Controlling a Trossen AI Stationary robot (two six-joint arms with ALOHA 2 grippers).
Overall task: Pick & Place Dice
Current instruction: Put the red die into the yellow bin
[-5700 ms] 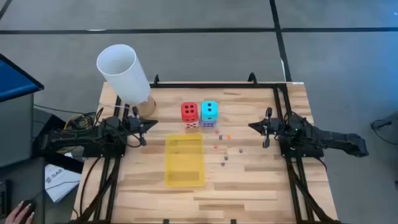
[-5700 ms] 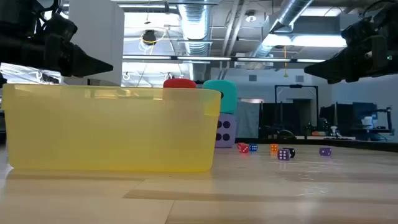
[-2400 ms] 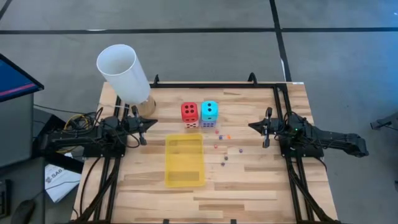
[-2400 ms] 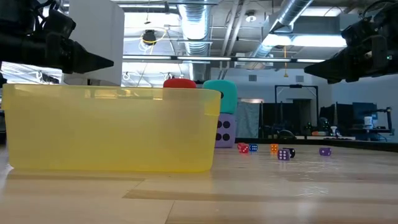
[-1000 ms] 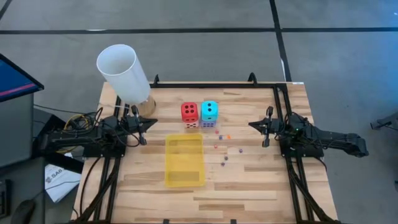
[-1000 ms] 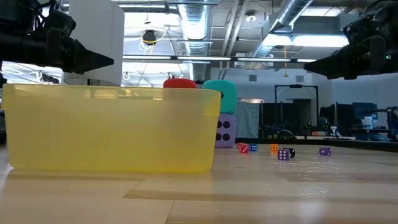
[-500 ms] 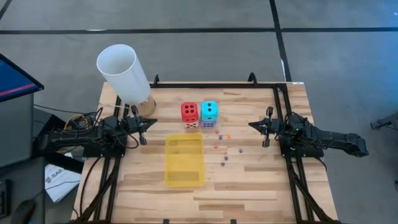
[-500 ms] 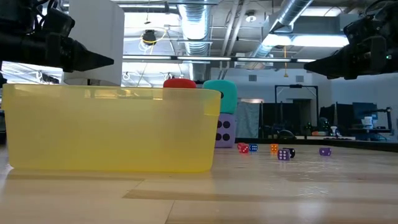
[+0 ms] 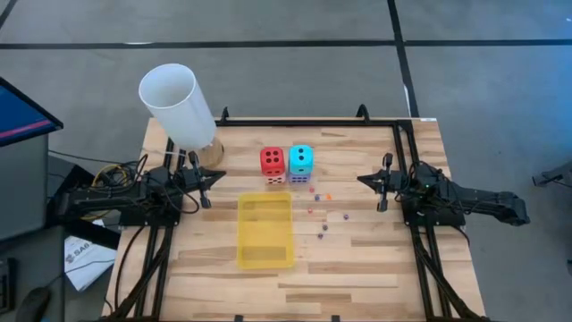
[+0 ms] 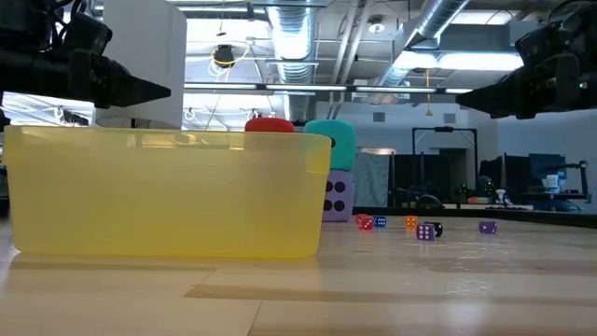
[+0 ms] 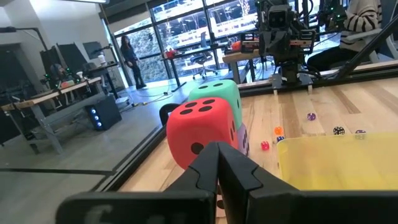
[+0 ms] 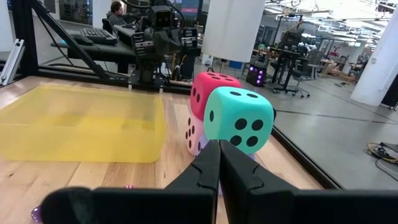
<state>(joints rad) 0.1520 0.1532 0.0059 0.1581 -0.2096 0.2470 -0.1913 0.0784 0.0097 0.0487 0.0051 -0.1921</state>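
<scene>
At mid-table, far side: red die [image 9: 273, 160] & cyan die [image 9: 302, 158] sit side by side, each atop a paler die, just beyond the yellow tray [image 9: 264, 230]; tiny dice [image 9: 322, 227] scattered twd my right. My left gripper [image 9: 213, 179] & right gripper [image 9: 369, 182] hover at opposite edges, both clenched, empty, pointing inward. Red lies nearer my left, cyan roughly midway; cubes, no long axis.
</scene>
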